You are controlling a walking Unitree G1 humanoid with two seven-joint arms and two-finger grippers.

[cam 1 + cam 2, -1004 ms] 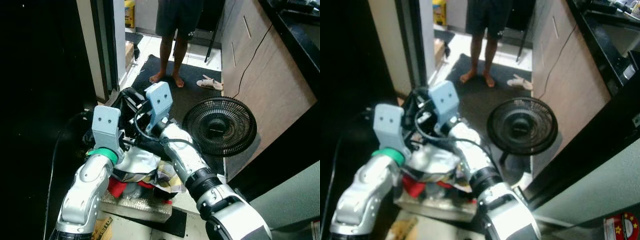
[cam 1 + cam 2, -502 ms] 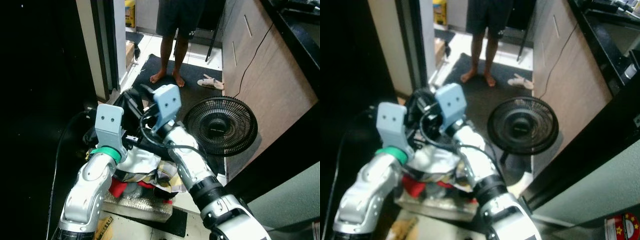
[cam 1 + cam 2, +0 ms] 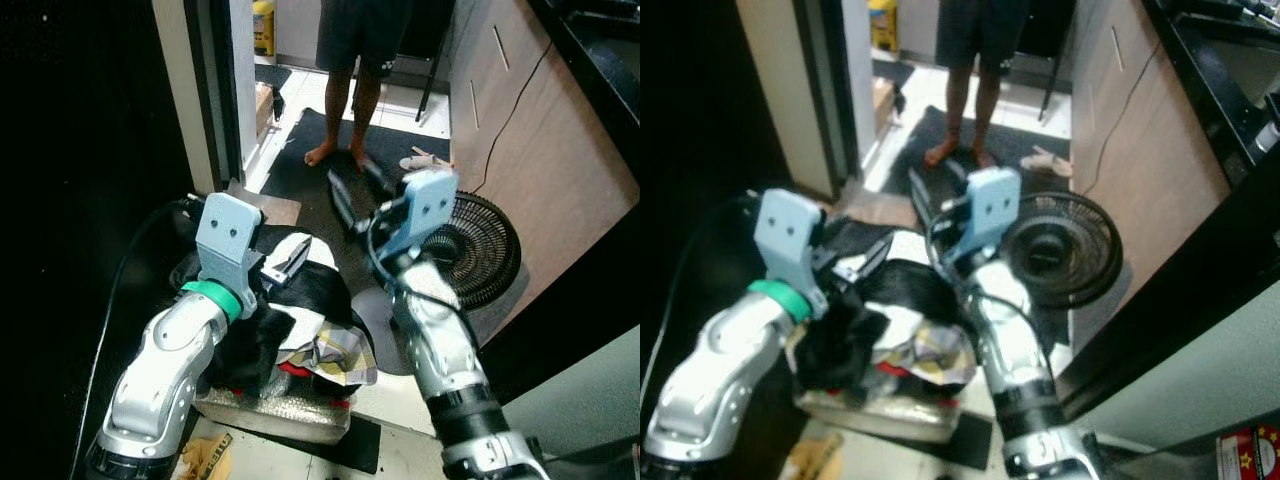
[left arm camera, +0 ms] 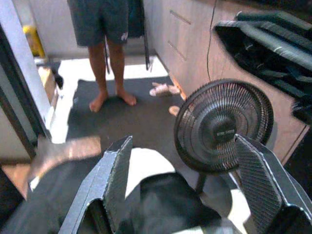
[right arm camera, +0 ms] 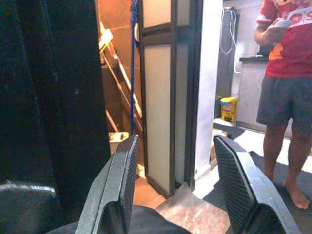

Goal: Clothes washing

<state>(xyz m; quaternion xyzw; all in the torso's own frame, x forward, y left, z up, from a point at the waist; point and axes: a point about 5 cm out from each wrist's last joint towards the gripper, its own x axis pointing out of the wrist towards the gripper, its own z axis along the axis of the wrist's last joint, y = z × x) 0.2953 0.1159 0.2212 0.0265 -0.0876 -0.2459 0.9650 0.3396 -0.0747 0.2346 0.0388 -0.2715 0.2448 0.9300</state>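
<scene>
A heap of clothes (image 3: 305, 310) lies on a silvery box (image 3: 270, 412) on the floor: black and white cloth on top, a checked piece (image 3: 335, 352) and something red (image 3: 290, 370) beneath. My left gripper (image 3: 285, 262) hovers just over the heap's top, fingers (image 4: 114, 175) open with nothing between them. Raised above and to the right of the heap, my right gripper (image 3: 352, 192) is also open and empty, its fingers (image 5: 122, 180) pointing toward the doorway.
A black floor fan (image 3: 485, 250) stands right of the heap, near a wooden cabinet (image 3: 520, 130). A barefoot person (image 3: 348, 70) stands on a dark mat (image 3: 320, 170) ahead, slippers (image 3: 425, 158) nearby. A door frame (image 3: 215, 100) and darkness lie on the left.
My right arm has lifted off the heap and swung up and to the right, toward the fan. The black cloth now lies uncovered on top. The left gripper stays over the heap.
</scene>
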